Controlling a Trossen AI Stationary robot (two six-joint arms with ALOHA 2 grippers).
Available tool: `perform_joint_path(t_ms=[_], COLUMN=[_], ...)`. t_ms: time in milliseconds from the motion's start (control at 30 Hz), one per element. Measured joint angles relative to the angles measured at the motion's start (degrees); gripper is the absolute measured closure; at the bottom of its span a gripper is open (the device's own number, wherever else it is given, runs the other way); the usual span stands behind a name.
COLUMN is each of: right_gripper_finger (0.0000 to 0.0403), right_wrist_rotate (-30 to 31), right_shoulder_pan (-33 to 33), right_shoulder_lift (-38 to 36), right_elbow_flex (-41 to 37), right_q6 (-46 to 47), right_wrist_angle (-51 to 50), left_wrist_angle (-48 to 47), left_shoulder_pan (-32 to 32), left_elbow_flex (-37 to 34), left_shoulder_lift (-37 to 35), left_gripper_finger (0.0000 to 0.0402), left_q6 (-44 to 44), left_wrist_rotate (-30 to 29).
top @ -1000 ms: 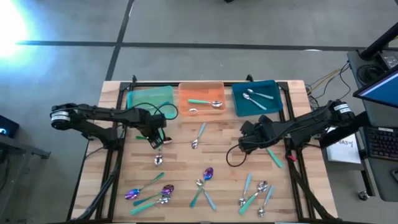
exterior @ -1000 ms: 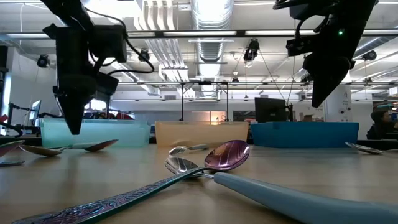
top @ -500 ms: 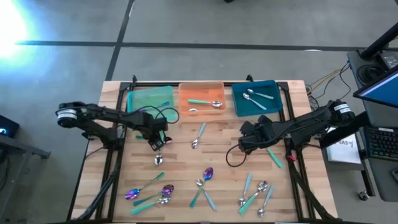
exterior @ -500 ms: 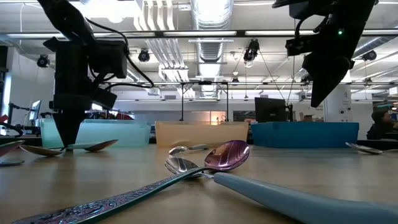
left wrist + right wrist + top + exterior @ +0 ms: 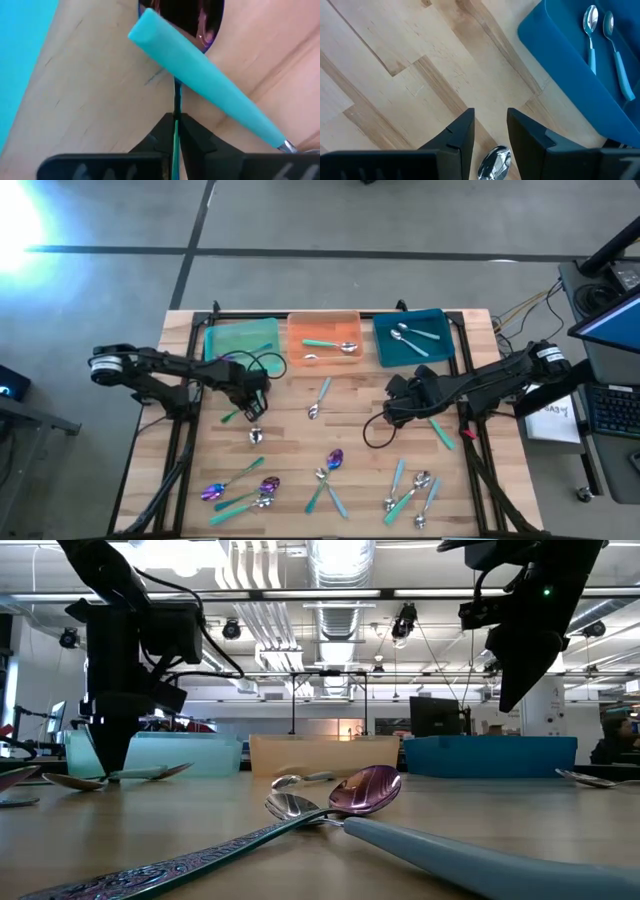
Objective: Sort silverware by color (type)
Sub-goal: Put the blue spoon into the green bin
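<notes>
Worktop: pale wooden planks [image 5: 290, 430] with visible grain and seams, framed by dark rails.
Trays: three shallow plastic trays in a row along the far edge: green tray [image 5: 240, 340], orange tray [image 5: 323, 338], teal tray [image 5: 412, 337], all with rounded corners.
Silverware in trays: the orange tray holds a teal-handled spoon [image 5: 330, 345] with a shiny bowl; the teal tray holds two spoons [image 5: 605, 37] lying side by side, silver bowls, teal handles.
Silverware loose: small spoons scattered across the near half of the worktop, among them purple iridescent spoons [image 5: 240, 485] toward the near left corner, a crossed pair [image 5: 328, 475] near the middle of the near edge, and a silver and teal cluster [image 5: 410, 490] toward the near right corner.
Low view detail: a glossy purple spoon bowl [image 5: 365, 788] rests over a silver one, with a patterned handle beside it.
Left gripper [image 5: 250, 410]: arm reaches in from the left edge, fingers pointing down at the worktop just in front of the green tray; jaws pinched closed on a thin teal handle edge [image 5: 175, 107], with a broad matte teal handle [image 5: 205, 85] lying across it.
Right gripper [image 5: 392, 412]: arm stretches in from the right edge, hovering over bare wood in front of the teal tray; jaws stand narrowly apart, holding nothing; a silver spoon bowl [image 5: 495, 162] lies below them.
</notes>
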Motion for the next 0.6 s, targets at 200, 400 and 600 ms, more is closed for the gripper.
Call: perform_joint_path(t_ms=[200,400,600], right_gripper_finger=[0.0301,0.0305,0.0304], right_wrist_rotate=[0.0,0.0,0.0], right_shoulder_pan=[0.0,0.0,0.0], right_shoulder_lift=[0.0,0.0,0.0], right_elbow_flex=[0.0,0.0,0.0], right_q6=[0.0,0.0,0.0], right_wrist_angle=[0.2,0.5,0.9], left_wrist_angle=[-1.2,-1.7,-1.9], left_shoulder_pan=[-0.2,-1.1,-2.5], left_elbow_flex=[-0.2,-0.1,2.9], left_shoulder_lift=[-4.0,-8.5,-12.9], left_gripper_finger=[0.0400,0.0400,0.0401], left_q6=[-3.6,-5.6,-4.7], left_wrist_rotate=[-9.7,-11.4,-11.8])
